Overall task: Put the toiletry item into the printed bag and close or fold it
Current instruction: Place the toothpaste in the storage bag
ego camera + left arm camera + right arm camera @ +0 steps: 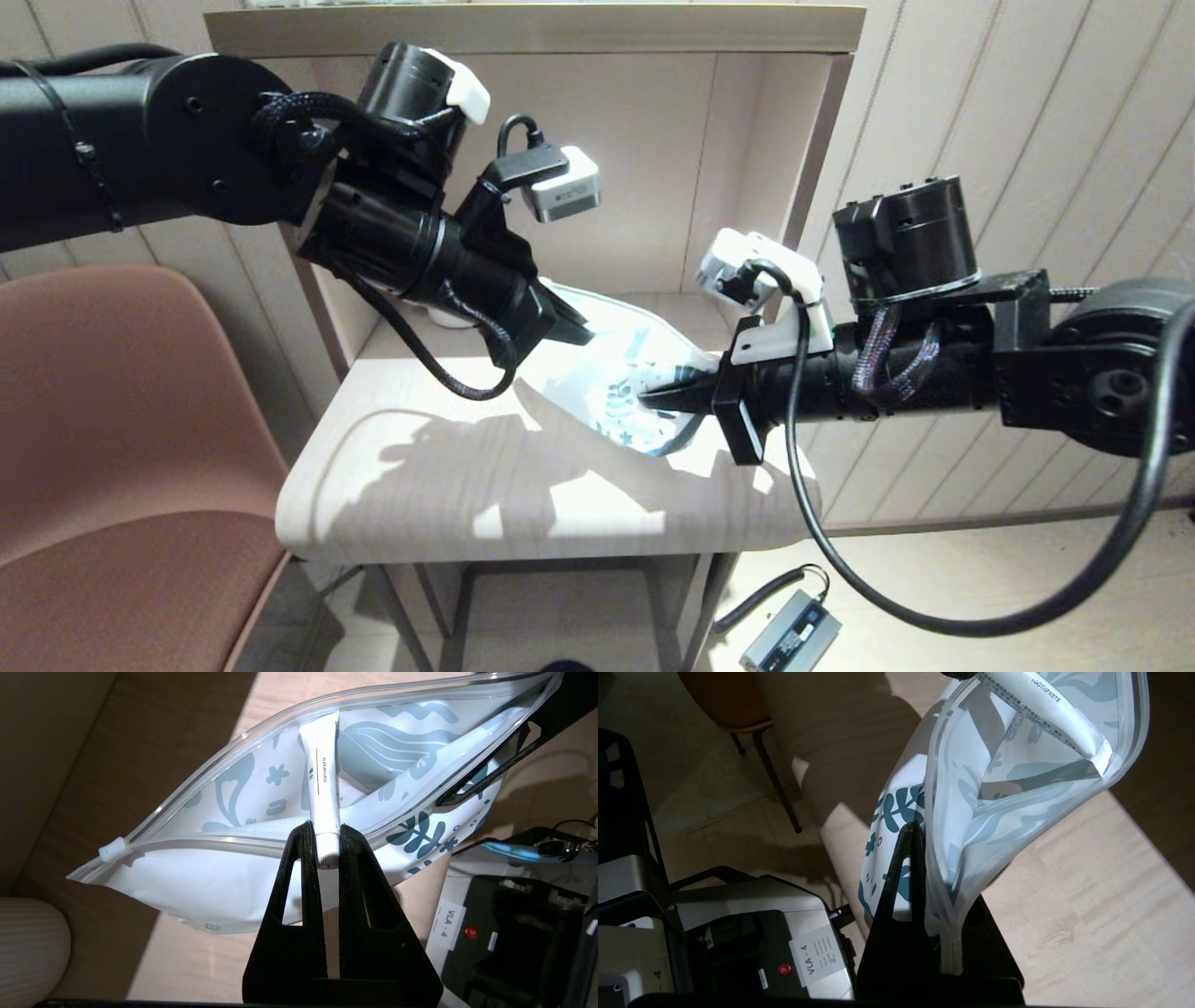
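The printed bag [621, 378] hangs above the small table, its zip mouth [210, 784] spread wide. My left gripper [324, 830] is shut on the cap end of the toiletry item [323, 779], a thin white tube. The tube's flat tail reaches down inside the bag. In the head view my left gripper [581, 333] sits at the bag's upper left. My right gripper [653, 399] comes in from the right, shut on the bag's end by the leaf print. In the right wrist view my right gripper [930, 842] pinches the bag wall [1017, 798], and the tube [1045, 714] shows inside.
A light wooden table [420, 485] stands under the bag, with shelf walls behind it. A white ribbed mug [28, 947] sits on the table behind my left arm. A brown chair [112, 420] stands at the left. A small grey device [792, 637] lies on the floor.
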